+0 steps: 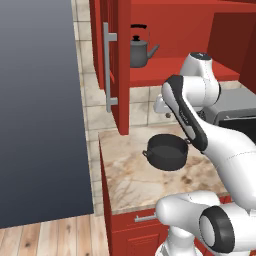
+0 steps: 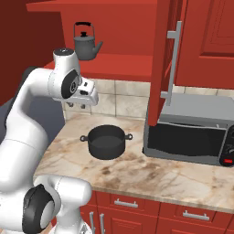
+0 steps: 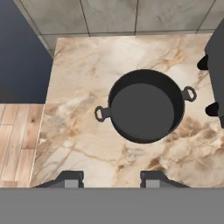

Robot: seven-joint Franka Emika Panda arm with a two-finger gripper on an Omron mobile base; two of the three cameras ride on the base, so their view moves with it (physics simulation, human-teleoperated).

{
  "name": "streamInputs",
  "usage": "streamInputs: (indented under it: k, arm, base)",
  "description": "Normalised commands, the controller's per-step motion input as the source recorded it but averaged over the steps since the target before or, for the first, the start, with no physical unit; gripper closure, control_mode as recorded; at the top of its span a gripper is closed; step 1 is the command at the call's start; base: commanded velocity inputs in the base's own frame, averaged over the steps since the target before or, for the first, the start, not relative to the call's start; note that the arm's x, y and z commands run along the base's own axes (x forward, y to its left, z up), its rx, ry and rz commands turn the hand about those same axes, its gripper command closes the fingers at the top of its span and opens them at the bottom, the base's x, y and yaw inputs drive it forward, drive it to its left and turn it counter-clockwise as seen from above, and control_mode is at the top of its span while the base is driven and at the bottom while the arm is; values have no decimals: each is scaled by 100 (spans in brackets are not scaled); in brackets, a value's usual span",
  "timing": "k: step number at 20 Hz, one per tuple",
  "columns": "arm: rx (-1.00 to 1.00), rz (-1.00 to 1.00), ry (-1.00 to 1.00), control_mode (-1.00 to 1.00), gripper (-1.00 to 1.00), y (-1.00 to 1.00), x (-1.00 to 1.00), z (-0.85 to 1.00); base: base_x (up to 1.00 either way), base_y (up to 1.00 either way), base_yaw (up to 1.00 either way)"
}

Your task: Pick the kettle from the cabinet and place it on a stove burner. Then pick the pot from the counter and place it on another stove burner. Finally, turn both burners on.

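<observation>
Kettle (image 1: 139, 50) stands upright on the red shelf of the cabinet (image 1: 121, 65), at 12 o'clock from the pot (image 1: 166, 151). Pot sits empty on the marbled counter (image 1: 131, 179) — microwave (image 2: 196, 133) at its 3 o'clock. Gripper (image 3: 111, 178) hovers above the counter, jaws parted, holding nothing — pot at its 12 o'clock.

Even bright rendered light, sharp focus, faint shadows.

Kettle (image 1: 140, 49) sat upright on the red shelf of the open cabinet (image 1: 122, 70), spout toward the cabinet interior. Black pot (image 2: 106, 142) stood upright, empty and lidless, on the marbled counter (image 2: 137, 169) below, near the microwave.
</observation>
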Motion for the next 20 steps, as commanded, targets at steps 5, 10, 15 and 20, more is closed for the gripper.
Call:
streamInputs:
  k: [5, 10, 15, 20]
  arm:
    - [0, 0, -4, -100, -100, 0, -1, 0]
    - [0, 0, -15, -100, -100, 0, -2, 6]
    - [0, 4, -20, -100, -100, -2, -4, 9]
    - [0, 5, -18, -100, -100, -6, -2, 8]
  base:
    - [0, 0, 0]
    - [0, 0, 0]
    - [0, 0, 0]
    - [0, 0, 0]
